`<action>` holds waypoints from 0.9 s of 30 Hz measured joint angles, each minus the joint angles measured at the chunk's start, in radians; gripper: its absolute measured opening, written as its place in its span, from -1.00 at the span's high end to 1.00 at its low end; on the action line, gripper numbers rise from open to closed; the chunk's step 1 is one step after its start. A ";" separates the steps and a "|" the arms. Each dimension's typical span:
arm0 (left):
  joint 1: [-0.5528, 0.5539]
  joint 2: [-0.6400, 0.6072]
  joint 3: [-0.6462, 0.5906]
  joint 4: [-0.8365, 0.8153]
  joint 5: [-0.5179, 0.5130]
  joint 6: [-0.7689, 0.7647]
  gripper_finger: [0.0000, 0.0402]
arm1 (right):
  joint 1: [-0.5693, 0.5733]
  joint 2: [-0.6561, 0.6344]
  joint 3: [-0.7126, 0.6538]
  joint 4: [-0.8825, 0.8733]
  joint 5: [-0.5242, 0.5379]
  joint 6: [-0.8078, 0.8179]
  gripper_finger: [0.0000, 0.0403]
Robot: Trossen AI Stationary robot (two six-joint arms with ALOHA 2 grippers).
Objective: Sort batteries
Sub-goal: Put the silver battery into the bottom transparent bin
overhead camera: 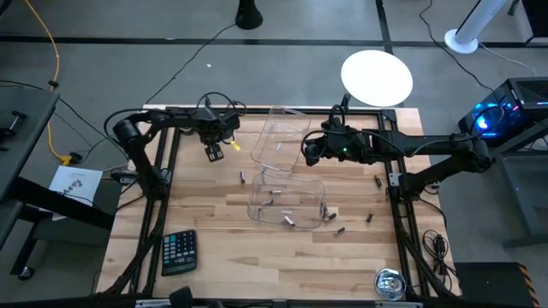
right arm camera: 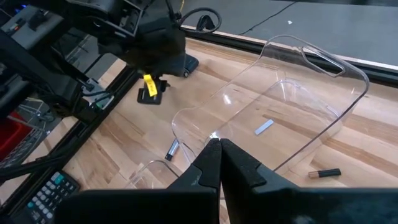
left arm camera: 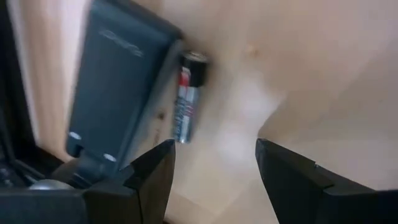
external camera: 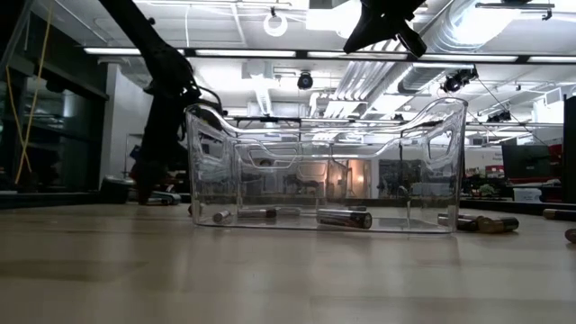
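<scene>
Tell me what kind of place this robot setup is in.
Probably a robotics lab or workshop in an open industrial-style space. The low view shows exposed ceiling ducts and strip lights. The high view shows a wooden table on a dark metal frame, a concrete floor with loose cables, and electronics glowing blue.

1. The left arm is reaching in from the table's left side, elbow bent, wrist turned downward.
2. The left gripper (overhead camera: 214,151) is hovering with its fingers (left arm camera: 152,171) spread wide, holding nothing.
3. The right arm is extending from the right side toward the table's centre.
4. The right gripper (right arm camera: 217,155) is pointing forward, fingers pressed together, apparently empty.
</scene>
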 joint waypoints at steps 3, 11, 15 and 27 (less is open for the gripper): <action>0.013 -0.010 0.000 0.032 0.005 0.025 -0.08 | 0.000 0.000 0.000 0.000 0.000 0.000 1.00; 0.078 0.007 0.003 0.068 0.111 0.160 -0.08 | 0.000 0.000 0.000 0.000 0.000 0.011 1.00; 0.110 0.013 0.004 0.072 0.170 0.169 -0.08 | 0.000 0.000 0.000 0.000 0.000 0.021 1.00; 0.070 -0.011 0.000 0.032 0.340 -0.008 0.86 | 0.000 0.000 0.000 -0.005 0.000 0.022 1.00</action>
